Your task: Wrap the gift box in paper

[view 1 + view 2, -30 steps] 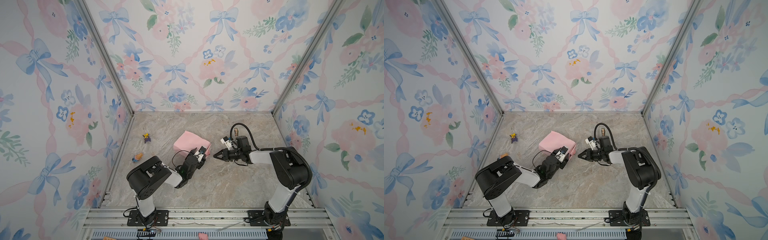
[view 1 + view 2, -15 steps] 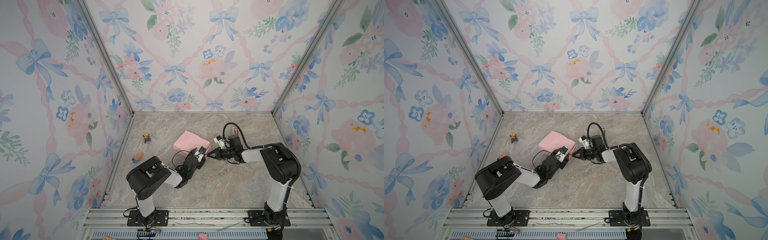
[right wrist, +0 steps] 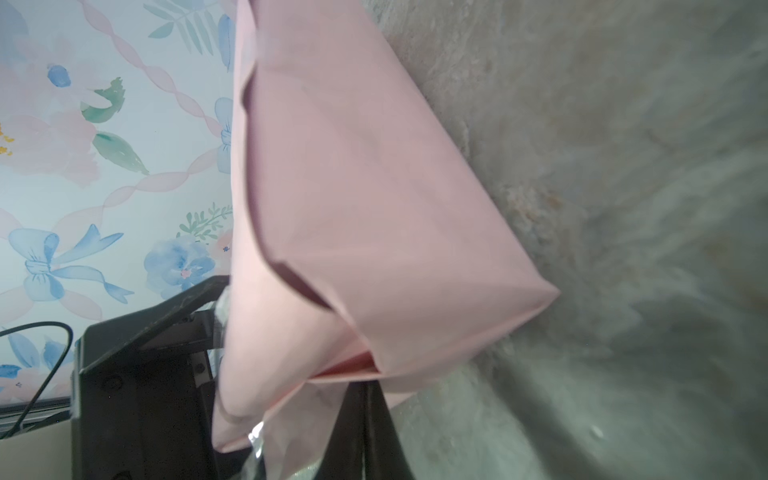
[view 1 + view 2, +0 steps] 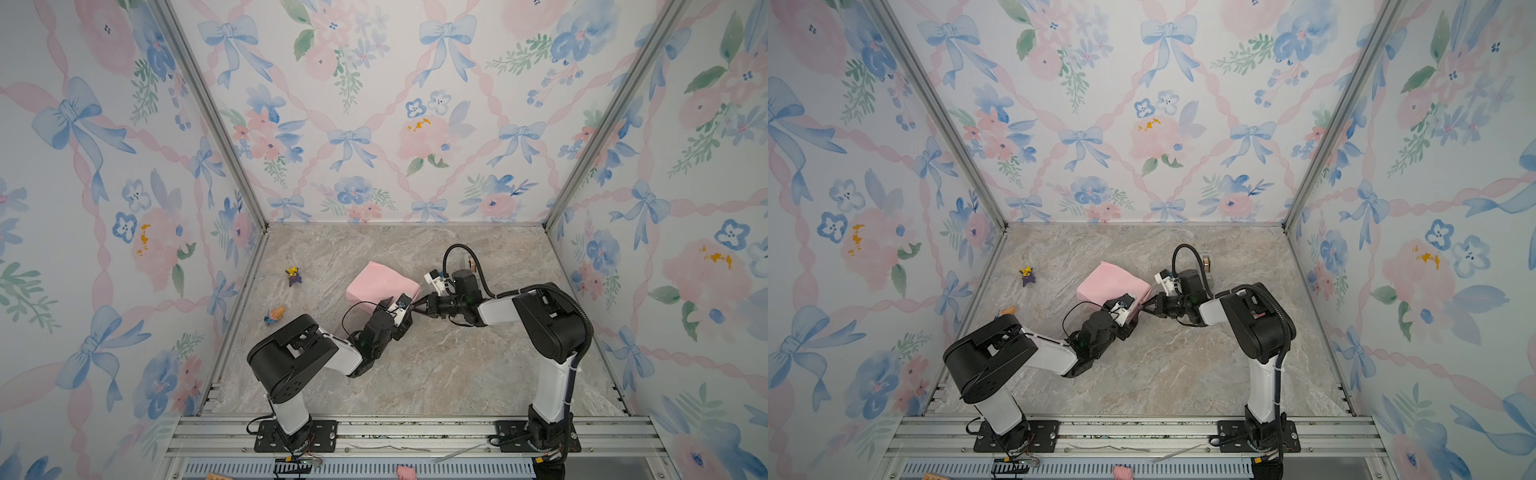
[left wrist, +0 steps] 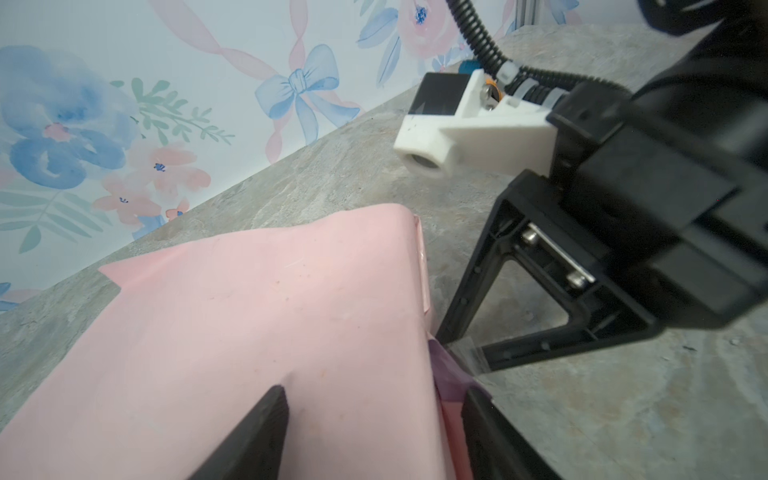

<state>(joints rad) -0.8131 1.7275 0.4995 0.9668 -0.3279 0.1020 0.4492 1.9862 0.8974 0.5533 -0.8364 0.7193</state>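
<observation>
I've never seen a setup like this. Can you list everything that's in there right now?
paper: one sheet, pale pink with a lilac flap showing, folded into a box-shaped parcel mid-table; the box inside is hidden
toy figure: one, purple and yellow, on the table left of the parcel
small toy: one, orange and blue, near the left wall
roll: one, brownish, behind the right arm's cable
scrap: one, pink, at the very front edge
table: one, grey marble pattern
walls: three, floral with blue bows
left arm: one, black and white, front left
right arm: one, black and white, front right
left gripper: one, black, jaws apart astride the parcel's corner
right gripper: one, black, shut, tips at that corner
</observation>
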